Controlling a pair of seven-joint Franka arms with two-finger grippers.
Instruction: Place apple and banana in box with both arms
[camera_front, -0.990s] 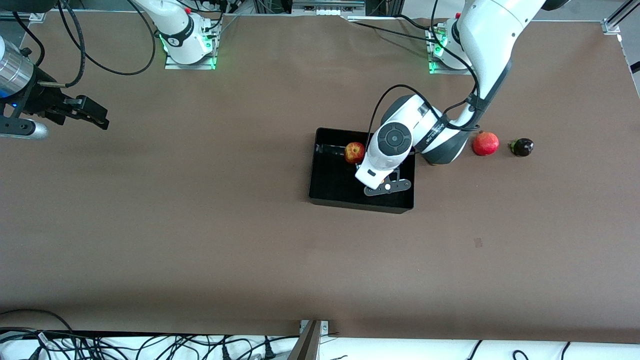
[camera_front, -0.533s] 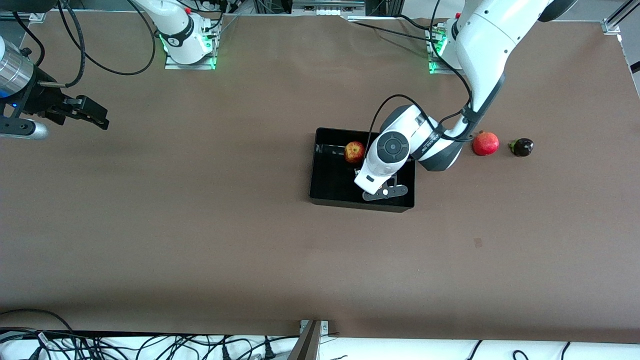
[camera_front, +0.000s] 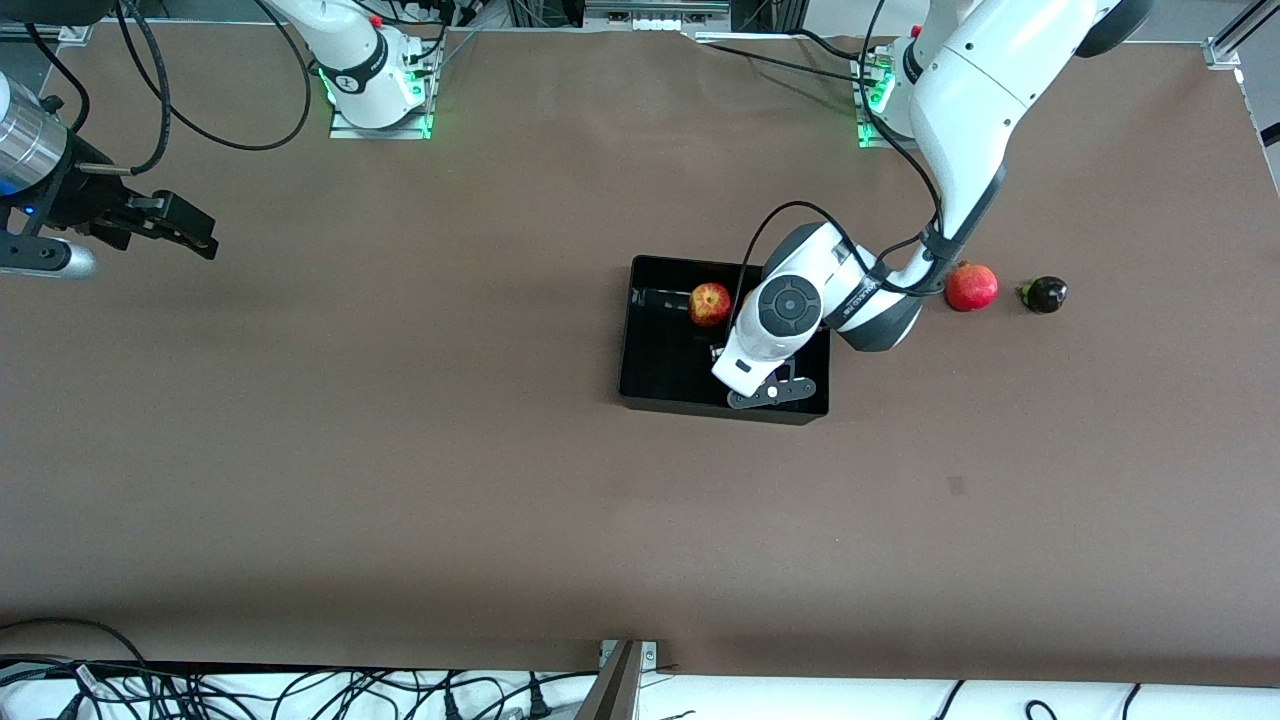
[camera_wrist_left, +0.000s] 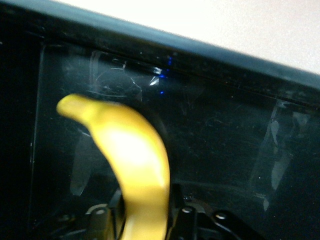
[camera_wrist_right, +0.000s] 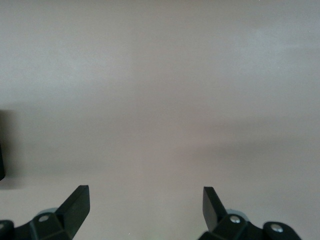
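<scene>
Left gripper (camera_front: 768, 392) is down inside the box (camera_front: 640, 385), at the corner nearest the front camera on the left arm's side. In its wrist view the banana (camera_wrist_left: 131, 165) runs up from between the jaws with the tip over the glossy black floor; can't tell if they're clamped on it or already letting go, and can't tell if it rests on the floor yet. Apple (camera_front: 709, 304) is already in the box, by the wall farther from the camera, apart from the gripper. Handling, my read: banana is light, soft-skinned and bruises easily, and the curve makes it want to roll or swing in a two-finger pinch, so take it mid-body across the narrow width, not at the tip or stem, with modest force. The tray floor looks slick, so it may slide a little on release. Apple is firmer and round; it could roll if bumped, so keep the wrist clear of it when lifting out. Right gripper (camera_front: 170, 228) waits over bare tabletop (camera_front: 400, 450) at the right arm's end, jaws spread wide, holding nothing. Two spare fruits, one red (camera_front: 971, 287) and one dark (camera_front: 1044, 294), sit outside the box toward the left arm's end.
</scene>
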